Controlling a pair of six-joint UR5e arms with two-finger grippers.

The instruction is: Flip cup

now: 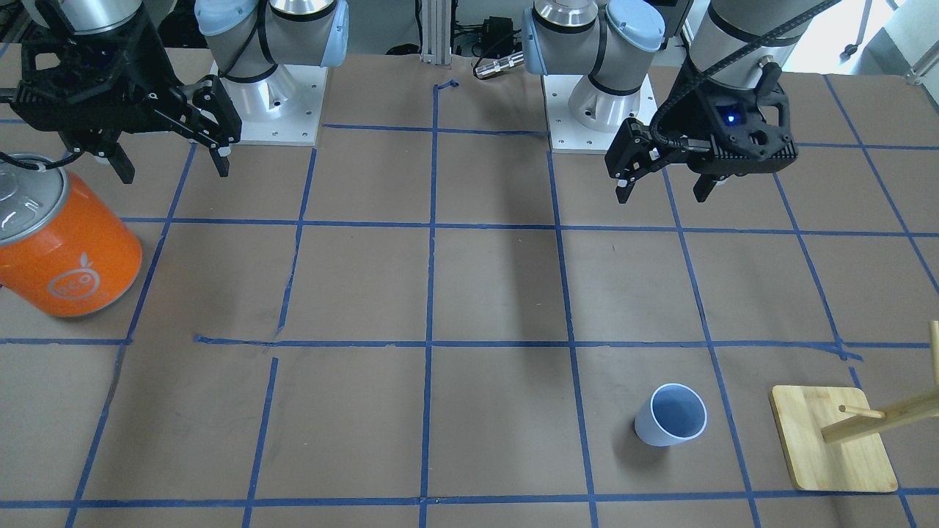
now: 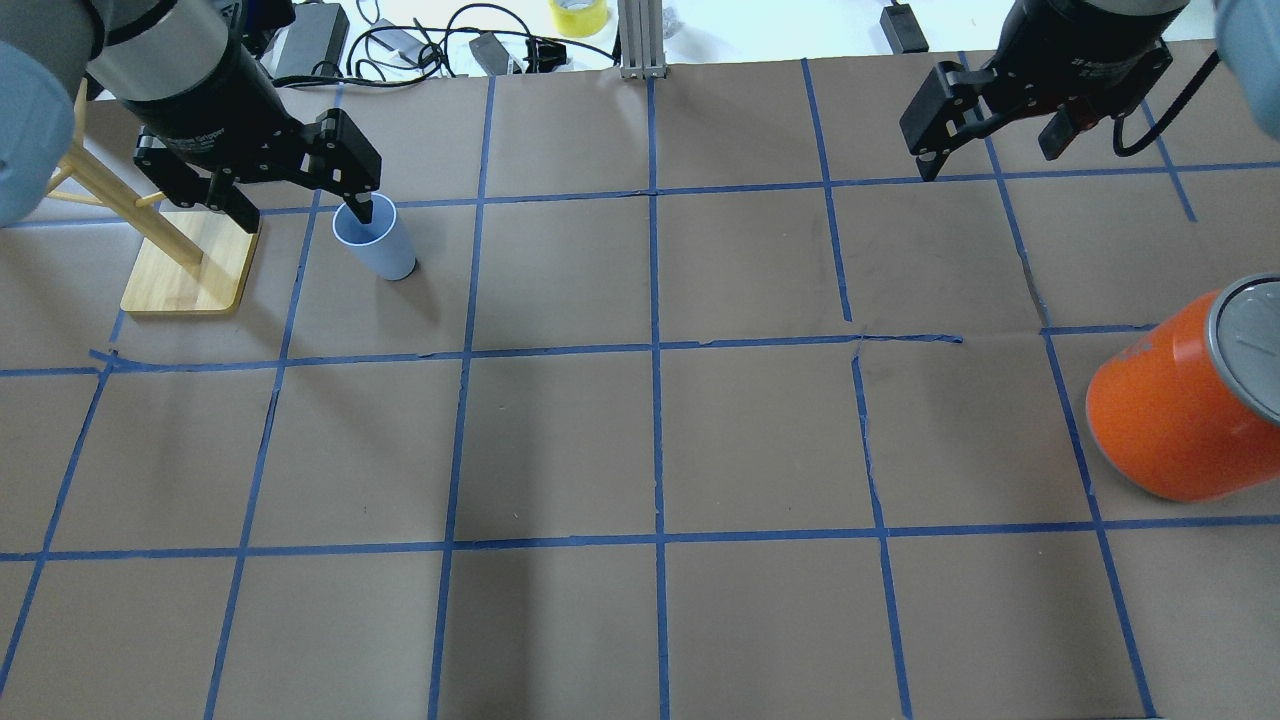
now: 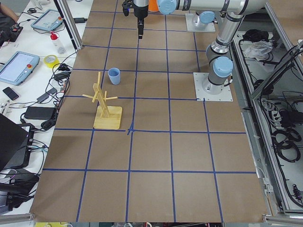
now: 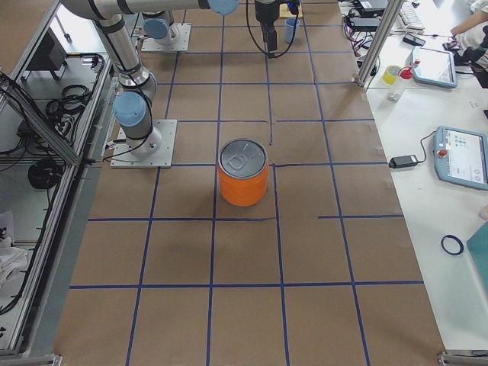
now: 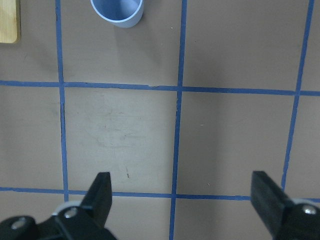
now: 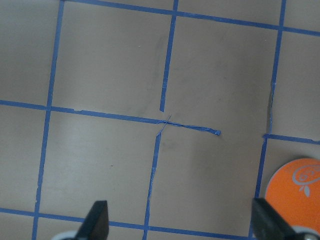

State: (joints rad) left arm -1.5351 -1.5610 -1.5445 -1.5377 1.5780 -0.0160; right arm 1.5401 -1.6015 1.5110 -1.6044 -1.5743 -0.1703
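The cup (image 1: 671, 414) is a small pale lavender-blue tumbler standing upright, mouth up, on the brown table. It also shows in the overhead view (image 2: 380, 250), the left wrist view (image 5: 117, 11) and the exterior left view (image 3: 113, 75). My left gripper (image 1: 662, 192) is open and empty, held high above the table. In its wrist view (image 5: 182, 200) the cup lies well ahead of the spread fingers, apart from them. My right gripper (image 1: 174, 170) is open and empty too, high over the other end of the table (image 2: 990, 155).
A large orange can (image 1: 70, 249) (image 2: 1180, 410) with a silver lid stands below and beside the right gripper. A wooden peg rack on a flat base (image 1: 832, 440) stands next to the cup (image 2: 190, 265). Blue tape lines grid the table.
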